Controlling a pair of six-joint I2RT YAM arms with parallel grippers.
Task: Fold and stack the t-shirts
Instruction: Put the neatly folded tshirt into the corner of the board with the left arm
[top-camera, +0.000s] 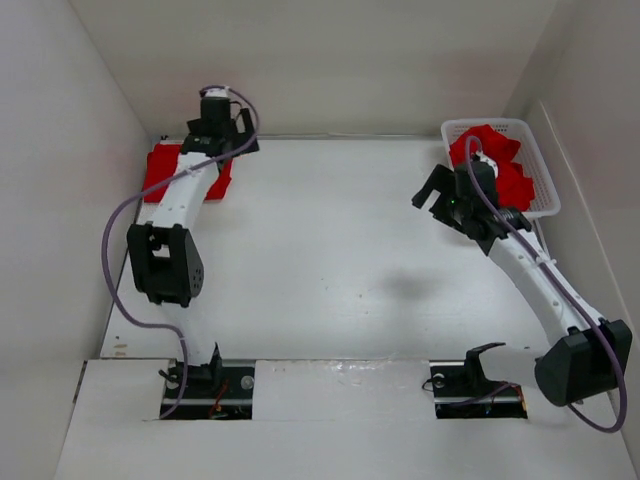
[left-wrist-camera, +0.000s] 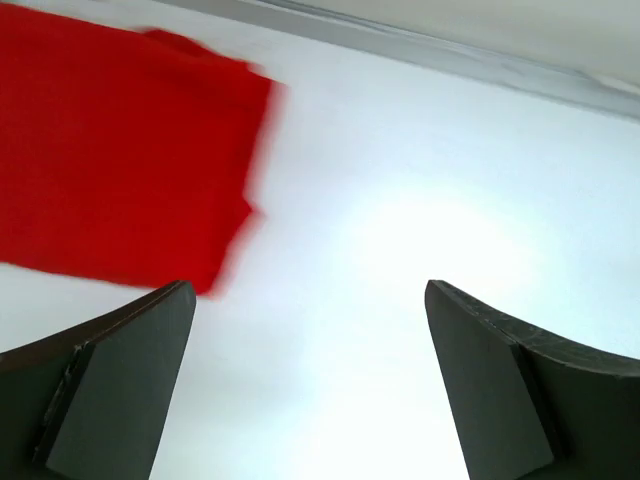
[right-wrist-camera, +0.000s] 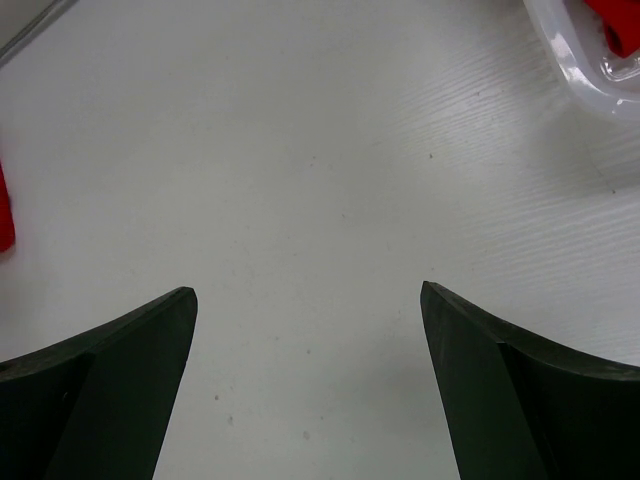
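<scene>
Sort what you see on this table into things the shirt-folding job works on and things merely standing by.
Job:
- folded red t-shirt, far left
- crumpled red t-shirts, far right

Standing by:
- white mesh basket, which holds the crumpled ones

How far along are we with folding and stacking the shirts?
Done: at least one folded red shirt lies flat at the far left corner. In hand: nothing; the left gripper and right gripper are both open and empty. Left: crumpled red shirts in the white basket at the far right.
</scene>
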